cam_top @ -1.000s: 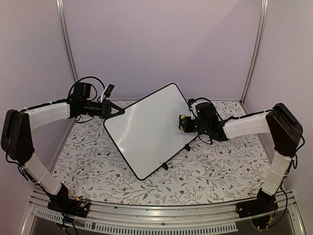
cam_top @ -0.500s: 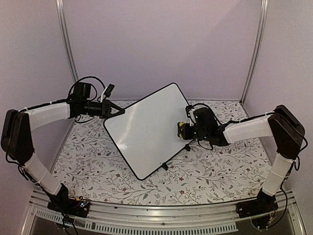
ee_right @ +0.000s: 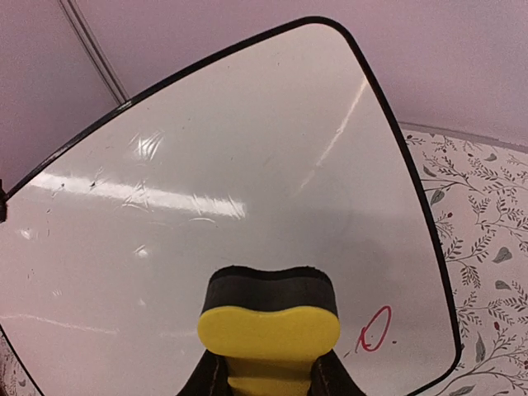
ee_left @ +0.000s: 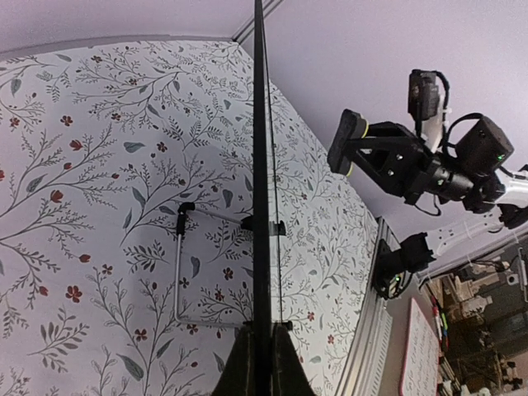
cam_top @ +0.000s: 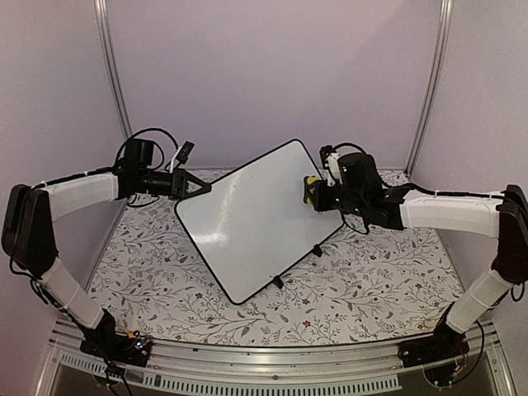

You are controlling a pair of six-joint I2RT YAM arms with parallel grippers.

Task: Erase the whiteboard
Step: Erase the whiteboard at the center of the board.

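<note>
The whiteboard [cam_top: 247,223] stands tilted on the floral table, white with a thin black frame. My left gripper [cam_top: 196,186] is shut on its left corner edge; the left wrist view shows the whiteboard [ee_left: 261,165] edge-on, pinched at the left gripper [ee_left: 261,356]. My right gripper [cam_top: 318,196] is shut on a yellow eraser [cam_top: 310,190] with a black felt face, held at the board's upper right. In the right wrist view the eraser [ee_right: 269,318] sits above the right gripper [ee_right: 269,381], facing the whiteboard [ee_right: 231,165]. A small red mark [ee_right: 373,330] remains by the eraser's right.
A floral cloth [cam_top: 355,280] covers the table. The board's small black feet [cam_top: 279,282] rest on the cloth, and a wire stand [ee_left: 178,272] sits behind it. Metal posts [cam_top: 111,74] stand at the back corners. An aluminium rail [cam_top: 272,356] runs along the near edge.
My right arm has stretched out and carried the eraser up along the board's right side toward its top corner. The left gripper and the board have stayed put.
</note>
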